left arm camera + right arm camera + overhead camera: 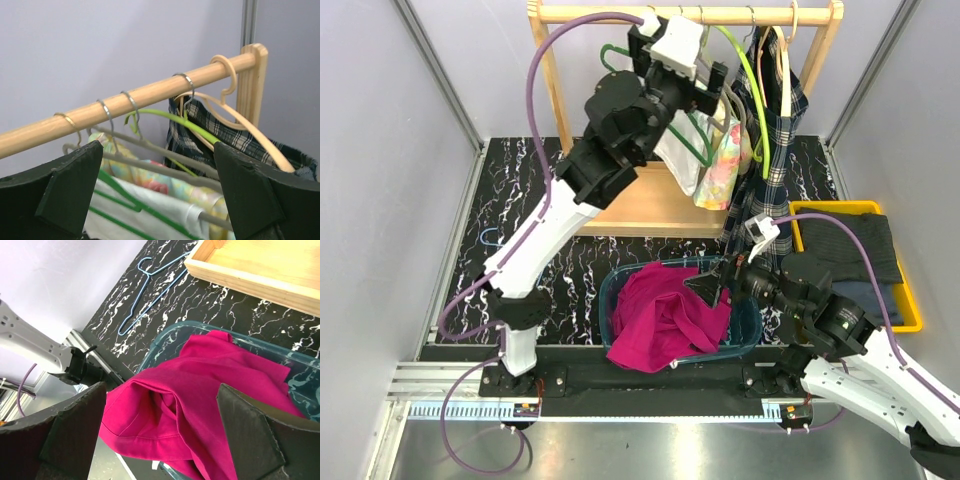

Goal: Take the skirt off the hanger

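Note:
A wooden rail (620,14) carries several hangers. A dark plaid garment (775,150) hangs on a cream hanger at the right end and also shows in the left wrist view (240,137). Beside it hang a pastel garment (165,182) on grey hangers and a white garment (150,205) on a green hanger. My left gripper (718,85) is raised at the rail, open and empty, its jaws (157,165) framing these hangers. My right gripper (712,285) is open and empty just above a magenta garment (200,390) lying in a teal bin (610,290).
A yellow tray (910,300) with dark folded clothes (860,250) sits at the right. A bare blue hanger (150,290) lies on the black marbled table at the left. The rack's wooden base (650,205) stands behind the bin. A lime green hanger (165,117) hangs on the rail.

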